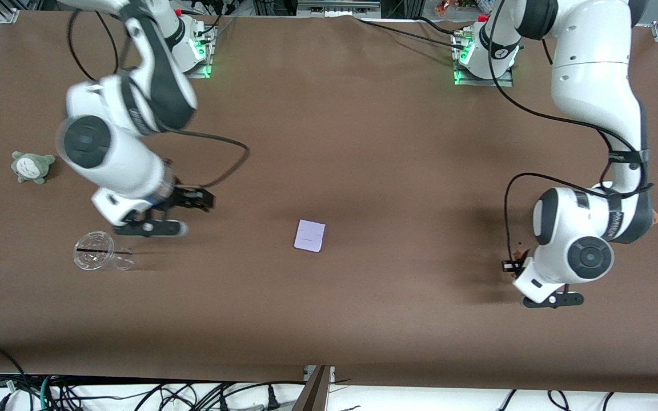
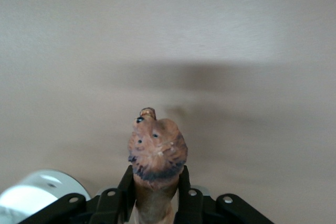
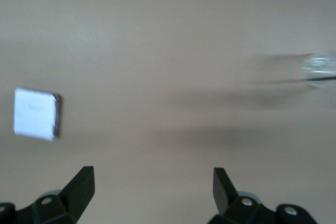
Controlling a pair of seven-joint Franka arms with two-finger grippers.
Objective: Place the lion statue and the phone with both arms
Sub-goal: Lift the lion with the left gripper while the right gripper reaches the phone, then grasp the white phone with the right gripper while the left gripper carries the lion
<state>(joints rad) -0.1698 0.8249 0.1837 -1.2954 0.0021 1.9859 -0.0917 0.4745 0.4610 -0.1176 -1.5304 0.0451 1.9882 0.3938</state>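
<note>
Left gripper (image 2: 156,195) has its jaws pinching the lion statue (image 2: 156,153), held up over the left arm's end of the desk (image 1: 397,148), so that half's underway. Phone (image 1: 309,235) lies flat mid-desk, untouched. Right gripper (image 3: 152,187) hovers with jaws spread near a clear cup (image 1: 96,252), so I'd say the phone's still left to do.

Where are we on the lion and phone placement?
Done: the phone lies flat mid-table, free of both grippers. In hand: the left gripper is shut on the lion statue. Left: setting the lion down. The right gripper is open and empty.
</note>
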